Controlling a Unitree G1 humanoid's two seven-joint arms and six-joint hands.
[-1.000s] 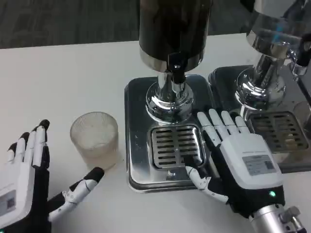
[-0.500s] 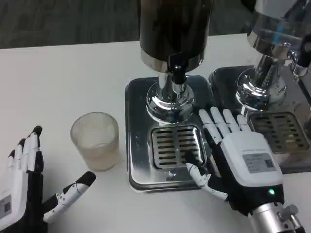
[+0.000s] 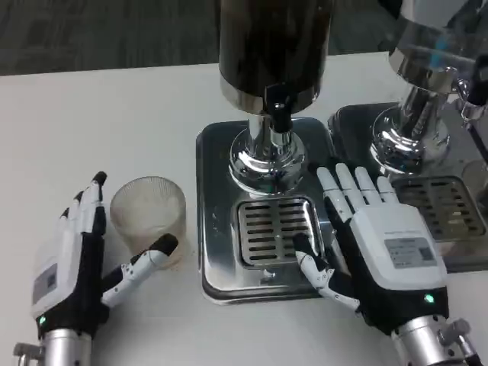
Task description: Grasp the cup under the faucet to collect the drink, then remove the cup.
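A frosted, clear cup [image 3: 149,219] stands upright on the white table, left of the drip tray [image 3: 267,229] and away from the faucet [image 3: 277,107]. The faucet sticks out from a dark drink dispenser [image 3: 273,46] above the slotted grate [image 3: 276,231]. My left hand [image 3: 80,259] is open just left of the cup, fingers spread, with its thumb tip close to the cup's lower front. My right hand [image 3: 374,244] hovers open and flat over the tray's right edge, its thumb reaching over the grate.
A second chrome dispenser [image 3: 427,91] with its own tray and grate [image 3: 442,206] stands at the right, close behind my right hand. Bare white table [image 3: 91,122] stretches to the left and back.
My left hand has moved down and to the right, coming beside the cup with its thumb near the cup's base. The right hand has barely shifted.
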